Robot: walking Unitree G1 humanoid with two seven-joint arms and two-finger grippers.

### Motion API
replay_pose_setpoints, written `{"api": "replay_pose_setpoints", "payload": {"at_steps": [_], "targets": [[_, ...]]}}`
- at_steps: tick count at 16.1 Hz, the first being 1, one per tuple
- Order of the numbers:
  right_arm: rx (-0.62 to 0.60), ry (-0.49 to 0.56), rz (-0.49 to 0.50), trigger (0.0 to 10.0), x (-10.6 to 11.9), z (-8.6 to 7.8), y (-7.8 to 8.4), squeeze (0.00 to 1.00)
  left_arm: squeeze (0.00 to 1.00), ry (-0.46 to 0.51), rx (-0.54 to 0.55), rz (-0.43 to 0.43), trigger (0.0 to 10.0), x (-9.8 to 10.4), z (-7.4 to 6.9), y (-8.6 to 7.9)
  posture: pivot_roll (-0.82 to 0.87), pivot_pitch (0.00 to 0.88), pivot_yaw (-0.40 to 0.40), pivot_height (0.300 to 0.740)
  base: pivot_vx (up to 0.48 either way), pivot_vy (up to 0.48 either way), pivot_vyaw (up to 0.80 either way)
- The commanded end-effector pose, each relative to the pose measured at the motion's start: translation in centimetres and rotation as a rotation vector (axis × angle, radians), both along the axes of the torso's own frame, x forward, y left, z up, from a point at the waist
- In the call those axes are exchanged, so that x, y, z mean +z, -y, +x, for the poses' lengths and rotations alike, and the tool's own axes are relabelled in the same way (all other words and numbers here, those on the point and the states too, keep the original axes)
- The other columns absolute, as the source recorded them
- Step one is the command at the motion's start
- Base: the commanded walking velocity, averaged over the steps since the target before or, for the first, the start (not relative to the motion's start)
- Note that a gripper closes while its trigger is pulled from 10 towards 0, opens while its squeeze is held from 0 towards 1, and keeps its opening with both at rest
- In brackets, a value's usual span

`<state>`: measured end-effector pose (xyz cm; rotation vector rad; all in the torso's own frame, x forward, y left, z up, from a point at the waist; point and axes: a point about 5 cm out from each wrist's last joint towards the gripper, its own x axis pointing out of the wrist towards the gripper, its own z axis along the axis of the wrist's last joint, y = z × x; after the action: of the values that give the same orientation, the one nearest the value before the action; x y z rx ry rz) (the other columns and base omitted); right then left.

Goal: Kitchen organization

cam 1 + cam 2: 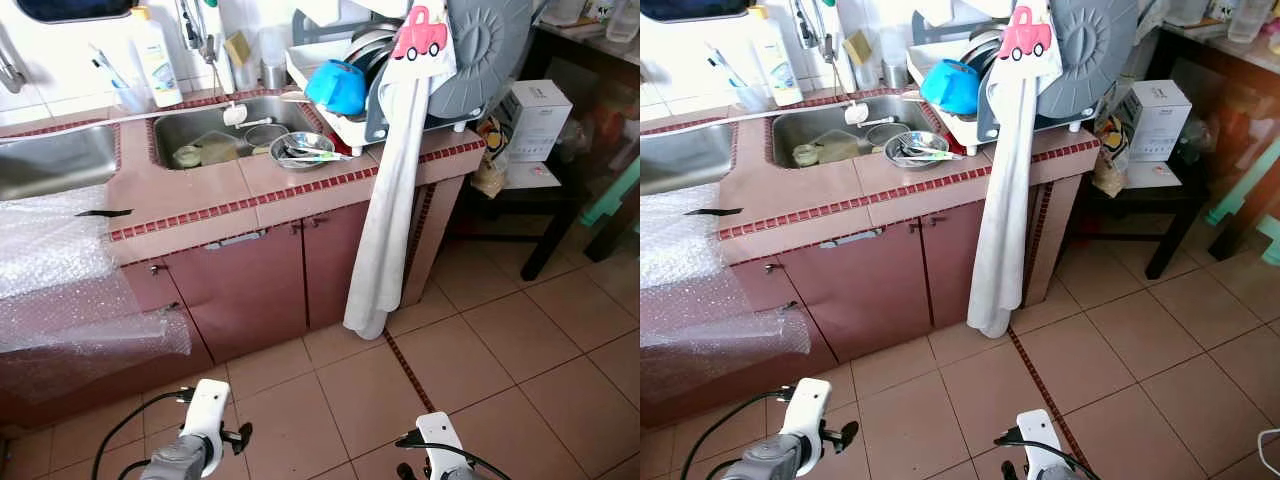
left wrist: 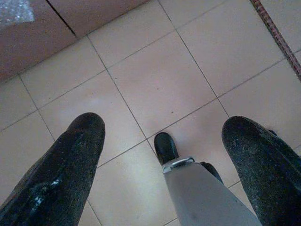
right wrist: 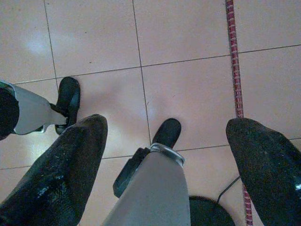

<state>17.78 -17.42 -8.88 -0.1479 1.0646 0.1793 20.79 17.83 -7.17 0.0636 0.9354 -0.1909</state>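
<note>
counter [image 1: 200, 195] pink tile, red trim | bowl [image 1: 336, 86] blue | towel [image 1: 385, 200] white

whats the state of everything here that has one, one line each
left gripper: open, empty, hanging over the floor
right gripper: open, empty, hanging over the floor
cabinet doors: closed
metal bowl: upright on the counter edge, utensils inside
sink: dishes in it
blue bowl: tilted in the dish rack
white towel: hanging down to the floor
bubble wrap: draped over the counter
</note>
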Motion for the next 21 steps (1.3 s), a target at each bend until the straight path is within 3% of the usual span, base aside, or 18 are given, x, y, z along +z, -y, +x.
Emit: {"api": "replay_pose_setpoints", "payload": {"at_steps": [1,4,11,21], "targets": [[0.006,-0.010,0.002,10.0,-0.1,-0.2,-0.3,0.00,0.00,-0.023,-0.026,-0.008,10.0,-0.3,-0.6,0.2,0.09,0.000,0.064,0.740,0.000,0.000,0.00],[0.048,-0.024,-0.006,10.0,-0.3,-0.5,-0.5,0.00,0.00,-0.023,-0.031,0.000,10.0,-0.3,-0.6,0.0,0.09,0.000,0.065,0.740,0.000,0.000,0.00],[0.099,-0.058,-0.032,10.0,-1.0,-2.3,-0.5,0.00,0.00,-0.044,-0.093,0.030,10.0,-0.6,-1.0,0.3,0.08,0.000,0.079,0.740,0.000,0.406,0.00],[0.139,-0.055,-0.048,10.0,-0.9,-2.0,-0.1,0.00,0.00,-0.070,-0.096,0.059,10.0,-1.0,-2.0,-0.2,0.09,0.000,0.074,0.740,0.000,0.430,0.00]]}}
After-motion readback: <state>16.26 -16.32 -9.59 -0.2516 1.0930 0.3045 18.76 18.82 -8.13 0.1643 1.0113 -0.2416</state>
